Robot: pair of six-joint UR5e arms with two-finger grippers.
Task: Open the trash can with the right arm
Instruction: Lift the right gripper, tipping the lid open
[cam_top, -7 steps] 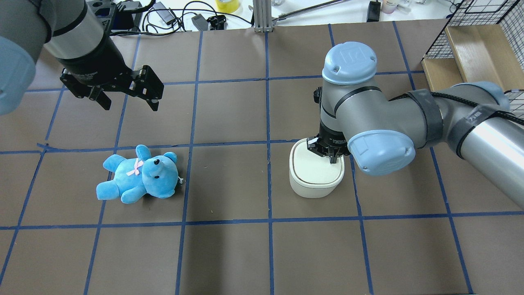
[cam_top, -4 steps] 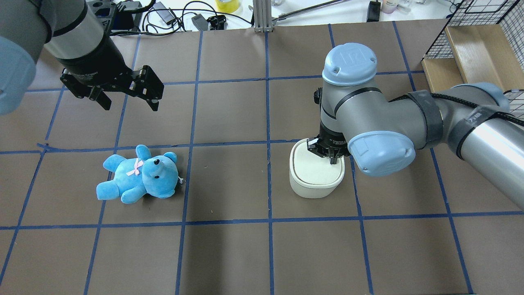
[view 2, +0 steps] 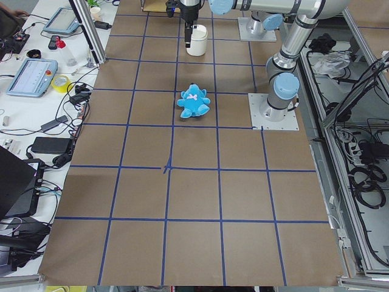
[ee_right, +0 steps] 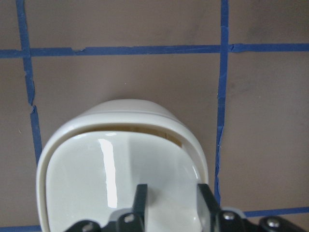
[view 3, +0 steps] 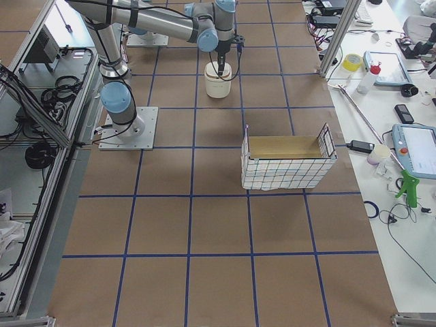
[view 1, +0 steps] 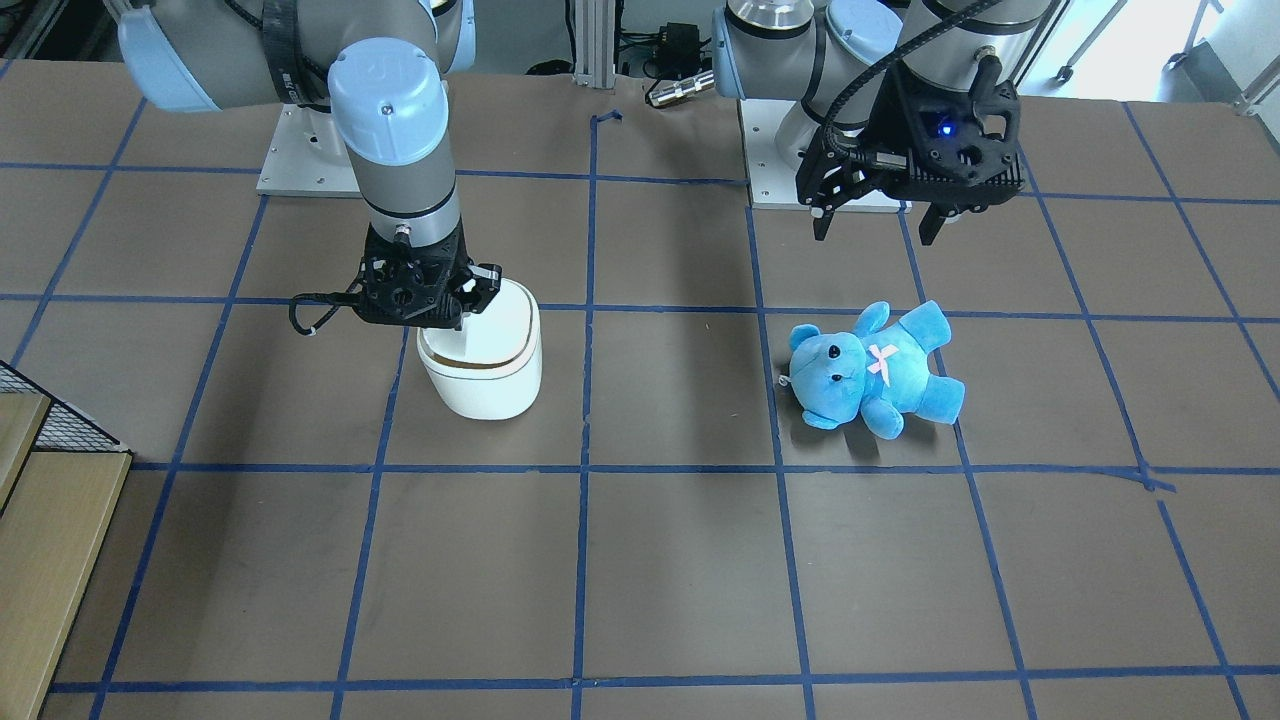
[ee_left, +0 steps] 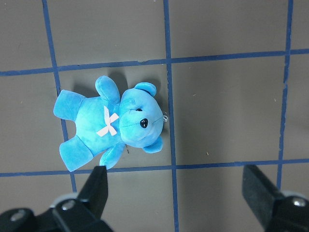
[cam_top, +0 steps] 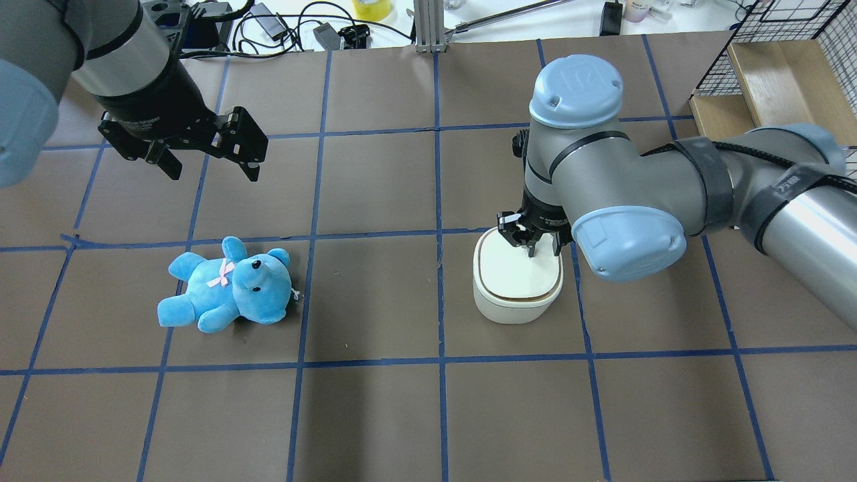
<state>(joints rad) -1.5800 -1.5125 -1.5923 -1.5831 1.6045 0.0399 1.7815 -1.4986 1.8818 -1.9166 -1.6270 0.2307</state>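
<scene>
Bin, small white rounded-square plastic trash can (cam_top: 515, 294): right half of brown bench (cam_top: 375, 415), under right gripper (cam_top: 543, 252), jaws slightly apart, empty, over lid (cam_top: 514, 273). Likely light, stiff, slick; press lid edge, don't pinch. Far left, left gripper (cam_top: 213, 171) jaws wide apart.

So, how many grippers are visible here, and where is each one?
2. The left gripper hangs open above the table, near the blue teddy bear. The right gripper is down on the lid of the trash can, fingers slightly apart. None seems hidden.
</scene>
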